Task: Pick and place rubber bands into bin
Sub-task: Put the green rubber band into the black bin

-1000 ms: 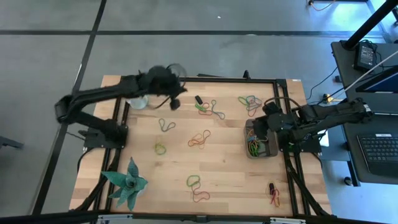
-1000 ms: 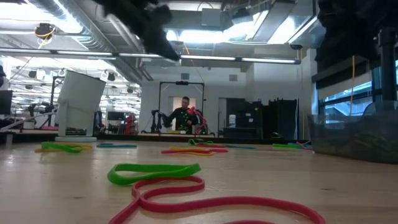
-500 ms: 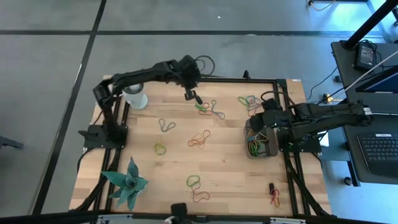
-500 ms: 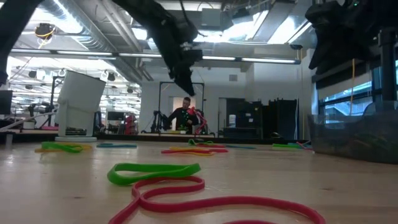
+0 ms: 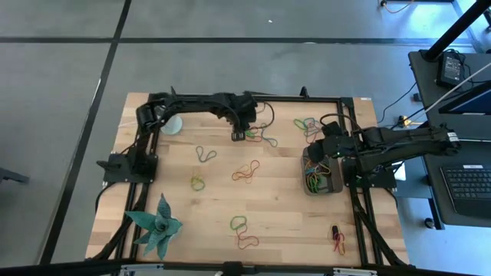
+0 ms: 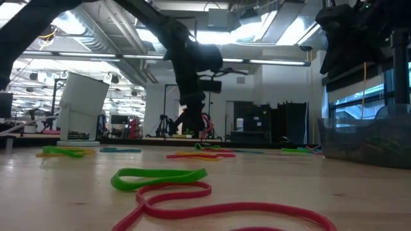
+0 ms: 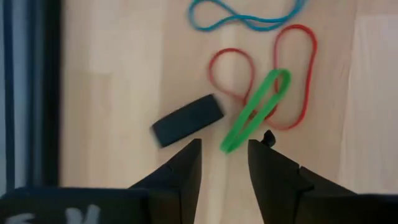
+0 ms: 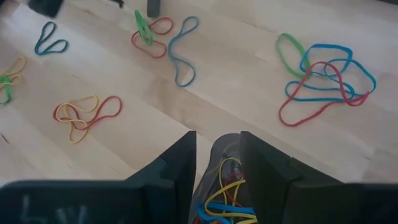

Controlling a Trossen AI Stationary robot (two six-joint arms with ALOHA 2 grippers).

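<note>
Pale wood planks, smooth and lightly grained, form the table (image 5: 284,222), which sits in a black frame on grey concrete floor. Thin elastic rubber bands (image 5: 245,172) lie scattered as flat loops and figure-eights across the middle of the high view, with a tangled cluster near the upper right and a few toward the lower edge. The left gripper (image 5: 238,134) hangs low over the upper centre, its dark fingers parted with nothing between them, just above a green band (image 7: 255,111) that crosses a red loop (image 7: 264,78); a small black oblong piece (image 7: 188,120) lies beside them. The bin (image 5: 321,178), a dark grey low-walled tray with rounded corners, sits at the right-hand edge holding several bands. The right gripper (image 5: 316,152) hovers over the bin's upper end, fingers apart and seemingly empty. A white cup (image 5: 170,124) stands upper left, a spiky green plant figure (image 5: 156,224) lower left. Bare wood lies open through the centre.
</note>
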